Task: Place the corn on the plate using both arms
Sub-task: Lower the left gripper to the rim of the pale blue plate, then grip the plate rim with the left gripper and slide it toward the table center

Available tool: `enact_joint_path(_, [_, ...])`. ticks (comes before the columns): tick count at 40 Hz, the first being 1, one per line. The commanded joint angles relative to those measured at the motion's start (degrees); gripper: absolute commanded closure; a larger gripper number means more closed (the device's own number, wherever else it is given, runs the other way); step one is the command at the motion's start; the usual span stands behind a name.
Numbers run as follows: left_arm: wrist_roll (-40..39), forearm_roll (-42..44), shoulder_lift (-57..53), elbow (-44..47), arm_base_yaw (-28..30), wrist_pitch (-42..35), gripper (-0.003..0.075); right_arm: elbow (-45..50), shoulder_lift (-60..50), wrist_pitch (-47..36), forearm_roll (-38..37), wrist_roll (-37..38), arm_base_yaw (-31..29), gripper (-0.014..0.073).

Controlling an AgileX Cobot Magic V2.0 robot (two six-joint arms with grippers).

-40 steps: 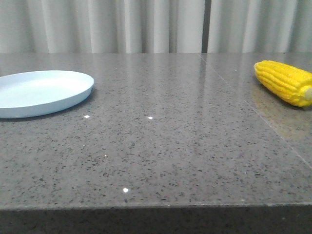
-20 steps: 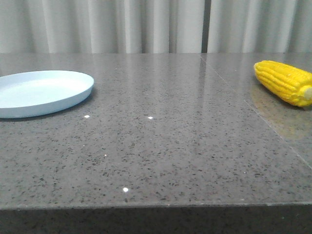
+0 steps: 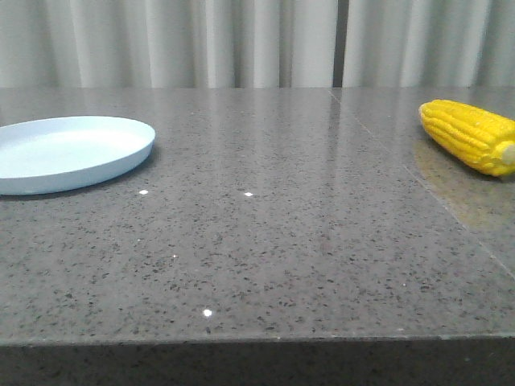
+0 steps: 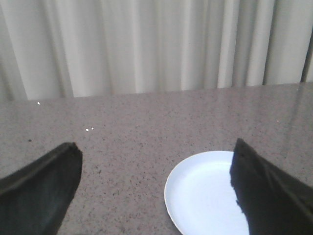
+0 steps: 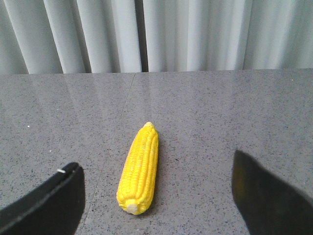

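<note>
Unmarked plate [image 3: 68, 153] and corn [image 3: 469, 135] well apart

even soft light | tabletop [image 3: 265, 241] glare specks | wrist views perhaps soft

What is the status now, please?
Both grippers, left and right, open and empty. Corn on table at right, untouched. Plate at left, bare. Nothing between them.
</note>
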Motion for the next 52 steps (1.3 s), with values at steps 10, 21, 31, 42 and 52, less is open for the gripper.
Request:
enact_joint_path(10, [-0.11,-1.06,23.78,-18.66,0.06,18.30,0.0121,-2.14,0.84,-4.44,-0.31,-0.52,-0.38,-0.0039])
enact_joint_path(21, [-0.50,-1.06,43.46,-31.24,0.06,29.29,0.0221,-2.09,0.84,-4.44,-0.31,-0.52,-0.38,-0.0039])
enact_joint_path(31, [-0.50,-1.34,53.77,-35.50,0.06,29.44,0.0325,-2.09,0.84,-4.39,-0.31,-0.52,-0.38,-0.0039])
enact_joint_path(42, [-0.50,-1.46,60.13,-36.25,0.06,28.78,0.0332,-2.09,0.84,-4.39,-0.31,-0.52,-0.38,-0.0039])
enact_joint_path(52, [-0.50,-1.46,60.60,-36.25,0.06,28.78,0.0535,-2.09,0.84,-4.33,-0.31,-0.52,-0.38,-0.0039])
